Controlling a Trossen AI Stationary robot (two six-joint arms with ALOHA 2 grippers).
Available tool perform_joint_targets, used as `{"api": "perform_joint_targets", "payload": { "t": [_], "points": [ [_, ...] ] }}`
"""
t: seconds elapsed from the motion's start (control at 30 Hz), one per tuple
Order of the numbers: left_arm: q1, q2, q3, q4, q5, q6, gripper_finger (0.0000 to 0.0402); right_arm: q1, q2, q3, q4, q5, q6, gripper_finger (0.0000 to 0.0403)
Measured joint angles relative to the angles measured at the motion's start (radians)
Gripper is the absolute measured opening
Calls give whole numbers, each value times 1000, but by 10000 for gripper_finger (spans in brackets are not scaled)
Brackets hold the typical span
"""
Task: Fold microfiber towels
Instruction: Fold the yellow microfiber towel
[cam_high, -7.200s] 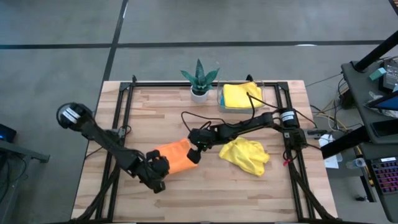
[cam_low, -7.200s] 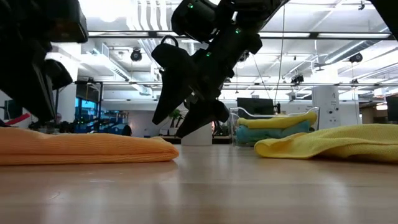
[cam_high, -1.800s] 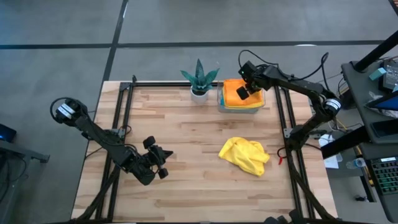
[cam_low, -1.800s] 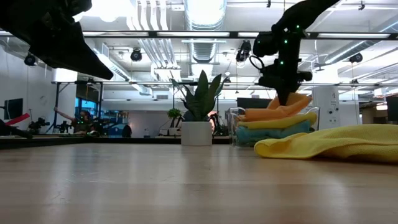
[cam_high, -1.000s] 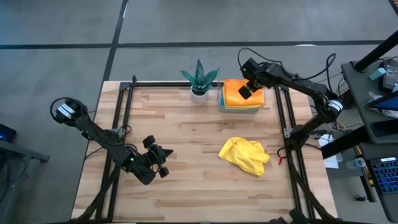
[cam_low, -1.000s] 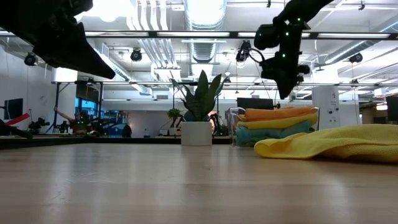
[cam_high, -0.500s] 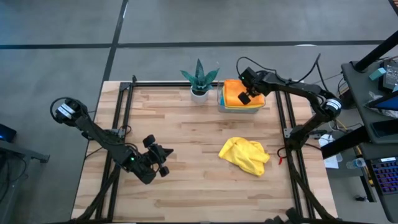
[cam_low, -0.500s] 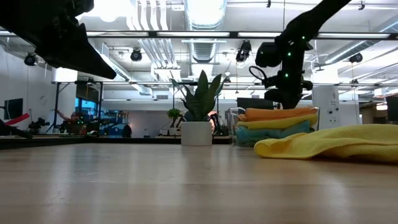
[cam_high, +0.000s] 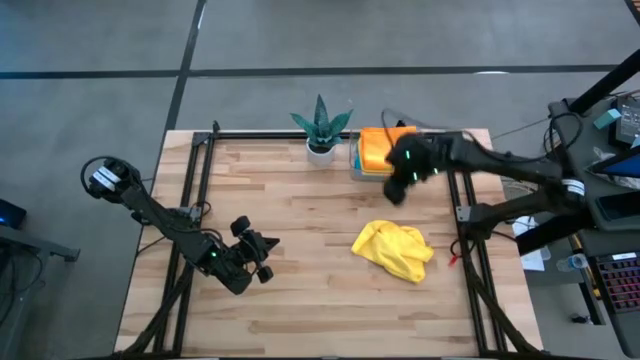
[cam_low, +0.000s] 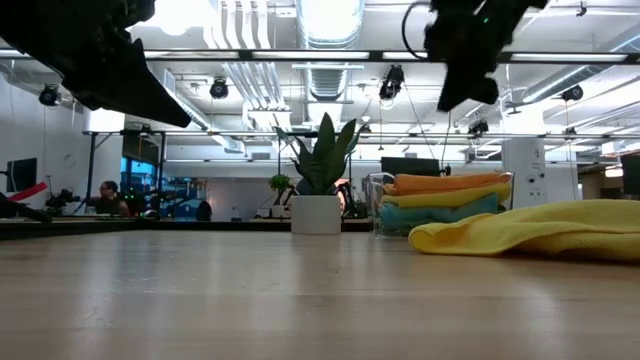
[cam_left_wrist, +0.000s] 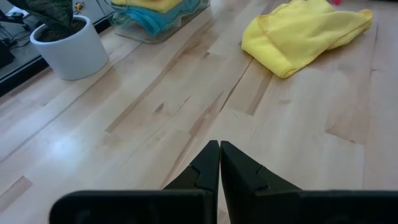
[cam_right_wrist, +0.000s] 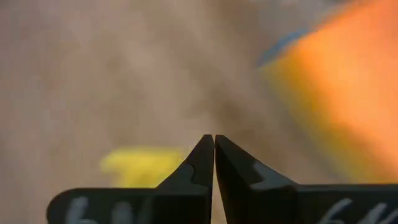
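The right gripper (cam_high: 397, 188) hangs above the bench (cam_high: 300, 300), just near of the clear plastic tray (cam_high: 358, 166) at the far edge, its fingers (cam_right_wrist: 205, 163) pressed together and holding nothing. In the tray lies a stack of folded towels: the orange towel (cam_high: 376, 148) on top, a yellow one (cam_low: 440, 194) under it and a blue one (cam_low: 432, 213) beneath. A loose yellow towel (cam_high: 394, 249) lies crumpled on the bench, near of the tray on the right side. A potted plant (cam_high: 321, 128) stands just left of the tray. The left gripper (cam_high: 262, 258) waits low over the bench's near left part, its fingers (cam_left_wrist: 208, 168) closed together and empty.
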Motion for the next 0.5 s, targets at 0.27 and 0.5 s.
{"api": "perform_joint_targets", "payload": {
  "t": [0.27,0.5],
  "points": [
    [0,0,0,25,0,1,0,403,-55,-104,-7,-192,195,24],
    [1,0,-8,26,0,1,0,569,64,-59,-5,74,279,95]
  ]
}}
